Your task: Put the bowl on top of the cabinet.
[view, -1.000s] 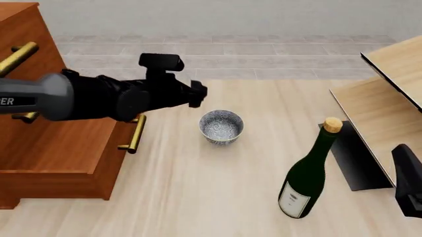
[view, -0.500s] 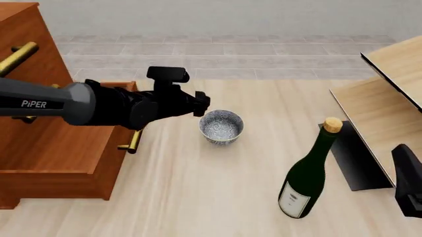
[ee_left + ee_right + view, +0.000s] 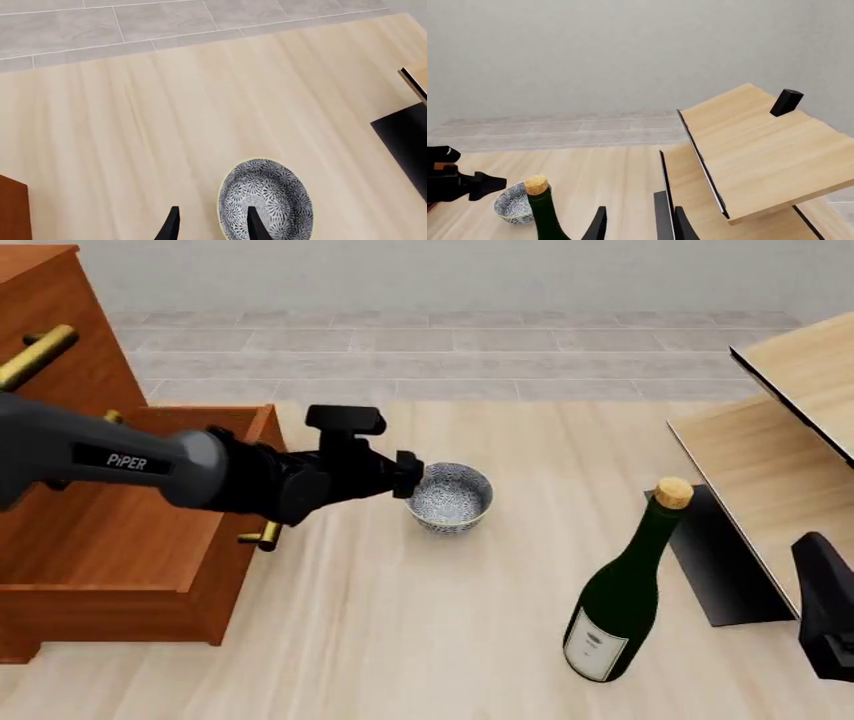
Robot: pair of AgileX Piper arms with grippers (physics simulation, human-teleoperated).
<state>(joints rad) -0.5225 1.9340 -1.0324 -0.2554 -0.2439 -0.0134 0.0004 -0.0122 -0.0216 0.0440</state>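
The bowl (image 3: 454, 500), white with a blue-grey floral pattern, stands upright on the table right of the cabinet (image 3: 107, 530), a reddish-brown chest with brass bar handles. My left gripper (image 3: 412, 478) reaches in from the left and sits at the bowl's left rim. In the left wrist view the bowl (image 3: 273, 197) lies under one finger (image 3: 257, 227) while the other finger hangs outside the rim; the left gripper (image 3: 213, 227) is open. My right gripper (image 3: 637, 225) is open, low at the front right, holding nothing.
A dark green corked bottle (image 3: 621, 590) stands right of the bowl, toward the front. A pale wood shelf unit (image 3: 787, 440) with a black support (image 3: 721, 570) fills the right side. The cabinet's lower drawer juts out toward the bowl.
My left arm has dropped and slid right, bringing its gripper from above and left of the bowl down to the bowl's left rim. Bowl, bottle and right arm have not moved.
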